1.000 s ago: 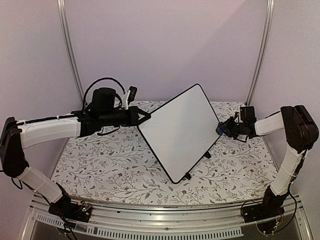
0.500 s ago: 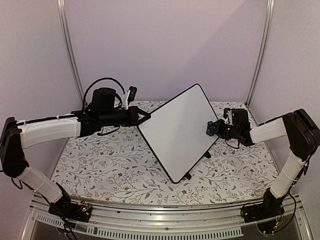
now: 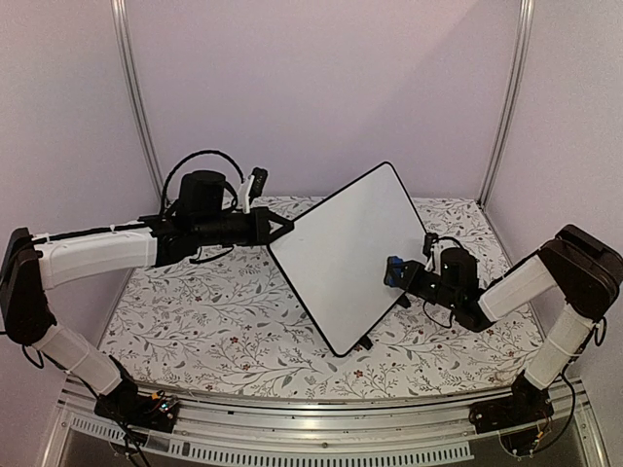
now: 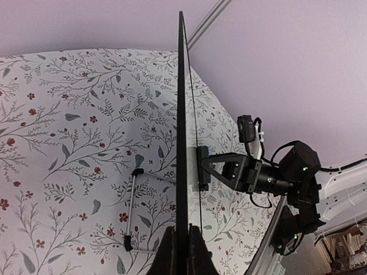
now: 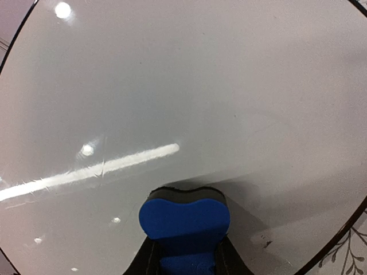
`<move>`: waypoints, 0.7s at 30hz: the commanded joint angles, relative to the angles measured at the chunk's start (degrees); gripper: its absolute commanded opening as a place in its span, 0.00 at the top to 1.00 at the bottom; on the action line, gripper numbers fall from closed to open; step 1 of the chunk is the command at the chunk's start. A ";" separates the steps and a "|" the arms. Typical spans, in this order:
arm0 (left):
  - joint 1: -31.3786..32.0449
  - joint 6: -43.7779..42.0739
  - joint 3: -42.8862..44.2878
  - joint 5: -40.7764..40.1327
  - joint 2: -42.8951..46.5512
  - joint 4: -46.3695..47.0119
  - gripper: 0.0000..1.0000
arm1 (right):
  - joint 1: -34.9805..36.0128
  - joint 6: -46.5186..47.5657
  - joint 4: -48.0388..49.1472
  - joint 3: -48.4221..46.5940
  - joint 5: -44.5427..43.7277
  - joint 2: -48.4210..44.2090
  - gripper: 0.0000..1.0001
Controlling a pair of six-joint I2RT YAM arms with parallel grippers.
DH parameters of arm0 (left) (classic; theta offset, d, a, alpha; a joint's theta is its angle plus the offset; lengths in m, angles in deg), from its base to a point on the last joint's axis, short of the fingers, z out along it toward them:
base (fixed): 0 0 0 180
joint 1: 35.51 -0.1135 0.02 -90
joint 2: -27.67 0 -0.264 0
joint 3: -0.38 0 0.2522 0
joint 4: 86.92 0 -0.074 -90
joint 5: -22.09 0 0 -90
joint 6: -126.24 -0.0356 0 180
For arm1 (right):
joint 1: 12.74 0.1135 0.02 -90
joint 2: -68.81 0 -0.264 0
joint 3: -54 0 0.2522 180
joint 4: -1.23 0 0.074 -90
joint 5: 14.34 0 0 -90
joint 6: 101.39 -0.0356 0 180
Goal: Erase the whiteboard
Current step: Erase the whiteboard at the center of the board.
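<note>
Sliding leftward since before, the right fingers (image 5: 144, 264), mostly hidden, clamp a small blue eraser block (image 5: 184, 220) against the large glossy white, black-rimmed whiteboard (image 3: 346, 253). The left fingers (image 4: 167, 255) pinch its left corner, holding it tilted over the floral-patterned tabletop (image 3: 195, 321).

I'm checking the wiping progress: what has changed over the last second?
The right tool, gripping the blue eraser, swept left from the whiteboard's right edge onto its face. Nothing was grasped or released. The left tool stays clamped on the board's left corner; the board kept its tilt.
</note>
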 commanded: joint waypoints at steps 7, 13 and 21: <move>2.27 -5.03 -0.16 5.23 1.85 1.73 1.00 | -1.95 -10.96 -1.64 6.82 -7.46 -0.06 0.80; 2.35 -5.01 -0.18 5.30 1.77 1.73 1.00 | -7.25 -9.64 -4.31 2.87 -5.49 1.36 0.80; 2.36 -5.08 -0.24 5.29 1.76 1.73 1.00 | -7.32 -5.63 -7.33 -4.82 -5.05 4.36 0.79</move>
